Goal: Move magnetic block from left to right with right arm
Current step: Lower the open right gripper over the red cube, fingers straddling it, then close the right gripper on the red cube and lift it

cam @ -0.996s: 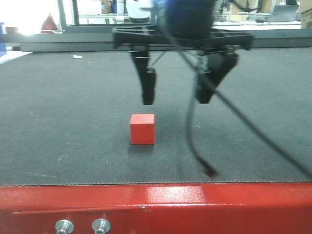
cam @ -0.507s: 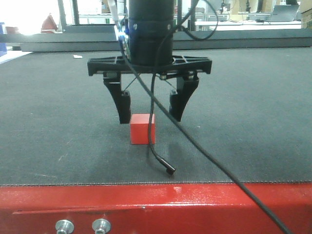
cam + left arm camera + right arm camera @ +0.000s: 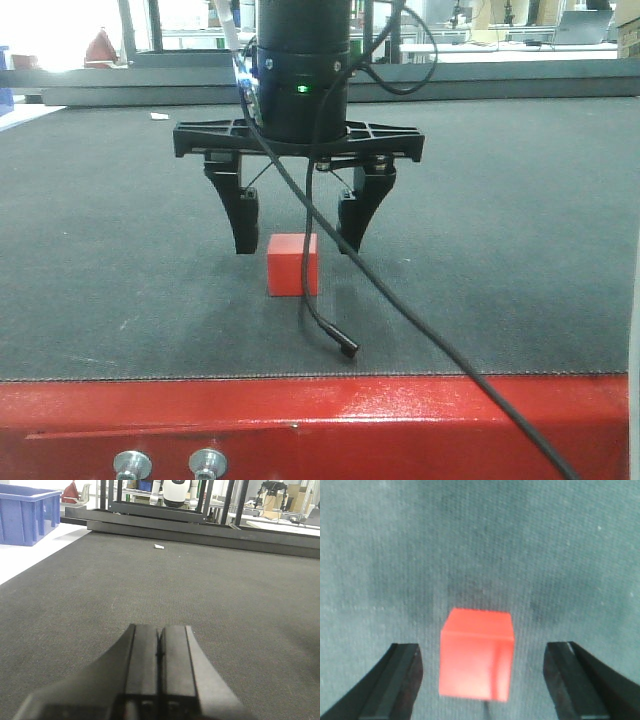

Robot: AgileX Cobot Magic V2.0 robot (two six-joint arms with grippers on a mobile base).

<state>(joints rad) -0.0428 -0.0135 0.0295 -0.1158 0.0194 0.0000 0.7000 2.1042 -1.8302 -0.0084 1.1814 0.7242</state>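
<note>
The magnetic block (image 3: pixel 292 264), a small red cube, rests on the dark mat near the front edge; the right wrist view shows the magnetic block (image 3: pixel 476 654) between two spread fingers. My right gripper (image 3: pixel 298 245) hangs open just behind and above the cube, one fingertip on each side, not touching it. A thin black cable (image 3: pixel 330 320) from the right arm drapes in front of the cube. My left gripper (image 3: pixel 159 630) is shut with nothing in it, held well above the table.
The glossy red table edge (image 3: pixel 320 420) runs along the front. A small white scrap (image 3: pixel 159 546) lies far back on the mat. A blue bin (image 3: pixel 27 514) stands off the mat at back left. Dark frame rails (image 3: pixel 500 80) cross behind.
My right gripper swung left and came down from above the block's right to straddle it, then shifted slightly left in the last half second. The block has not moved.
</note>
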